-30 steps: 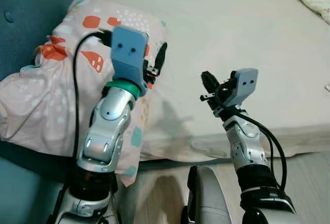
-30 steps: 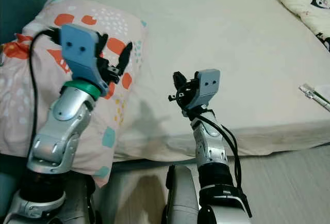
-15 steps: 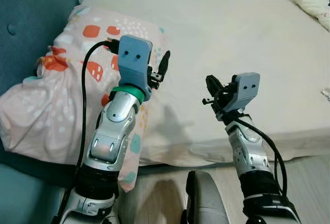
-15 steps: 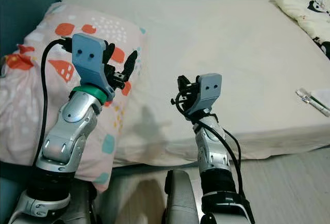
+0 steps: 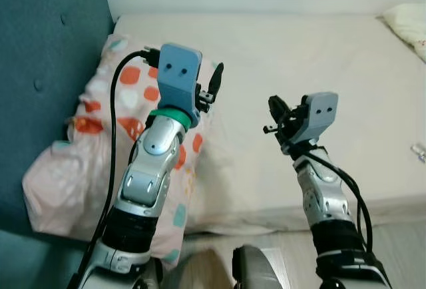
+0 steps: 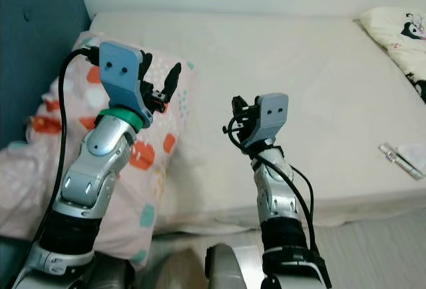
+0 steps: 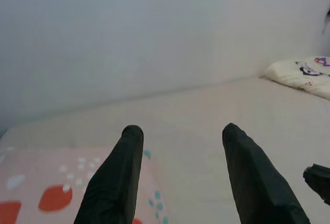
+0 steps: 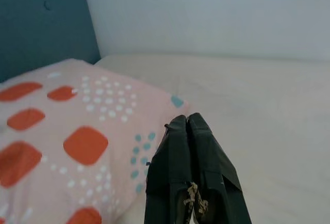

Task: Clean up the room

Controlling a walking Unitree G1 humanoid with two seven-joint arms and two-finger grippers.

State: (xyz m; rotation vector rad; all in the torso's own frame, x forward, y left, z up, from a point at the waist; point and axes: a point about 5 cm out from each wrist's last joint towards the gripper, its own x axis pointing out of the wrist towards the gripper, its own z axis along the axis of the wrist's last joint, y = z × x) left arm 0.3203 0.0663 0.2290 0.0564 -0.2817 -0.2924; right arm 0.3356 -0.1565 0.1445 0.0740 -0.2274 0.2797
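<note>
Left end effector [image 7: 178, 136] spread above pillow [image 6: 60, 149], right end effector [image 8: 188, 126] closed

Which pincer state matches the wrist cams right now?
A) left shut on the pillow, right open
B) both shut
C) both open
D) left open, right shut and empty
D: the left pincer has its two fingers spread with bare mattress between them, above the patterned pillow; the right pincer has its fingers pressed together with nothing between.
</note>
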